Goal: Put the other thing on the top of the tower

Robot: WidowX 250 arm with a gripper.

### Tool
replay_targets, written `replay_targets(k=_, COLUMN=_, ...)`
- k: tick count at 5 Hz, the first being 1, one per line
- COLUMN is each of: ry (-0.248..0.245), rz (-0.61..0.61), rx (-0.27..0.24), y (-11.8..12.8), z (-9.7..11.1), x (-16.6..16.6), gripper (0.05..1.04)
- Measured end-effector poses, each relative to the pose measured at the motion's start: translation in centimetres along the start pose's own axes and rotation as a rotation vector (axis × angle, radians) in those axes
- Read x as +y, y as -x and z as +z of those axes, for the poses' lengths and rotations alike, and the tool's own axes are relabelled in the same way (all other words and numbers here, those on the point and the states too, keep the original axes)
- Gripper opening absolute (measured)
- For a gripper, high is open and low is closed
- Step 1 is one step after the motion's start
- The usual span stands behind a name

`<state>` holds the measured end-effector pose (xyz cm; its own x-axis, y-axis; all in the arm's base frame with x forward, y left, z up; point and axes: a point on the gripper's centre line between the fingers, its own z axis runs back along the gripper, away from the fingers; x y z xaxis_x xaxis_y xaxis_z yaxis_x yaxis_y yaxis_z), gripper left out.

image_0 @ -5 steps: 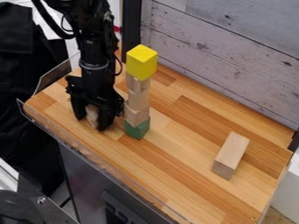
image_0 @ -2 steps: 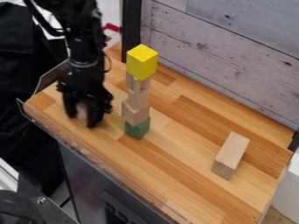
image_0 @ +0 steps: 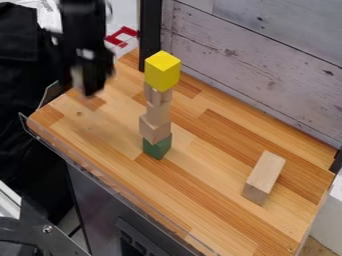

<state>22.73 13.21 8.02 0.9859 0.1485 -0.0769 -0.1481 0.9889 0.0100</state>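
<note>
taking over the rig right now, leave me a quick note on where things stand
Pincer: raised at the upper left, beside the tower and clear of it, apparently gripping a pale wooden piece, blurred.
Tower: upright, green block at the bottom, wooden blocks between, yellow cube on top.
Loose wooden block: lying on the table at right.
Done: piece apparently picked up.
Left: set it on the yellow cube, let go, back off.
</note>
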Motion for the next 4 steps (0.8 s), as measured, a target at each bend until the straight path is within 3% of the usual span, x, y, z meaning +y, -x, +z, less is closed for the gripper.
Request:
replay_targets(k=1, ry=0.005, rz=-0.027, rx=-0.046, y=0.2, z=4.2, x=-0.8, gripper=0.624)
replay_targets(k=3, ry=0.026, rz=-0.089, rx=-0.064, y=1.8, z=10.5, x=-4.0, gripper=0.624)
replay_targets(k=4, ry=0.028, rz=-0.120, rx=-0.038, y=2.1, z=11.2, x=-6.3, gripper=0.624)
